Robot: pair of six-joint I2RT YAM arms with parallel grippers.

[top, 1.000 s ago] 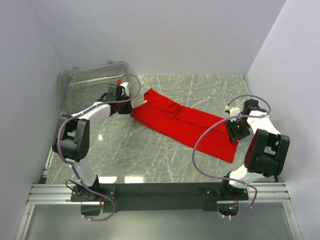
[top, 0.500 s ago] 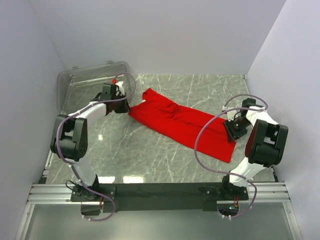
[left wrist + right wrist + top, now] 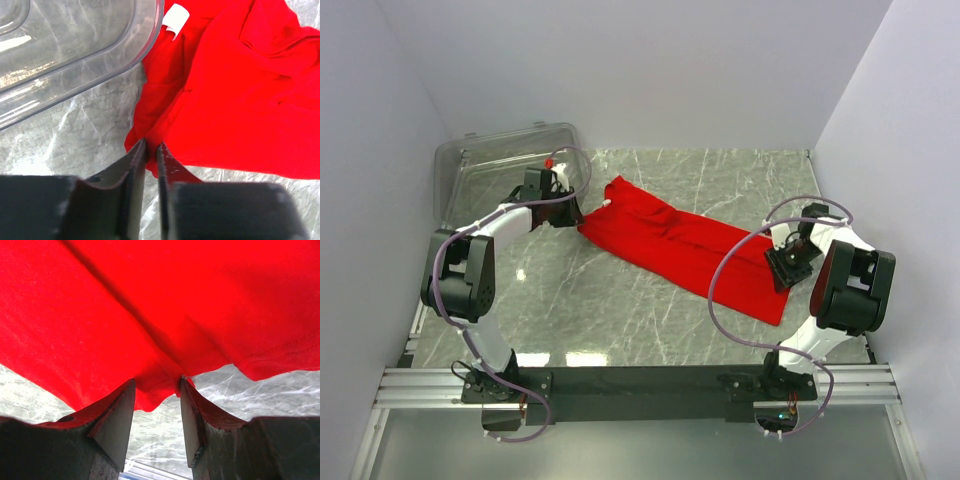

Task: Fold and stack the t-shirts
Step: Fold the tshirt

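One red t-shirt (image 3: 690, 250) lies as a long folded strip across the marble table, running from back left to front right. My left gripper (image 3: 578, 218) is at its left end, next to the bin. In the left wrist view its jaws (image 3: 151, 145) stand only a sliver apart, with a fold of the t-shirt (image 3: 240, 95) pinched between the tips. My right gripper (image 3: 782, 262) is at the strip's right end. Its jaws (image 3: 157, 381) stand apart, and the hem of the t-shirt (image 3: 150, 315) hangs loosely between the tips.
A clear plastic bin (image 3: 490, 170) stands at the back left, its rounded corner (image 3: 75, 45) close to my left gripper and the cloth. A white label (image 3: 175, 19) shows at the shirt's left end. White walls close in on three sides.
My left gripper has pulled the shirt's left end slightly towards the bin, and its jaws have eased a little. The right gripper has shifted in at the right end and narrowed somewhat.
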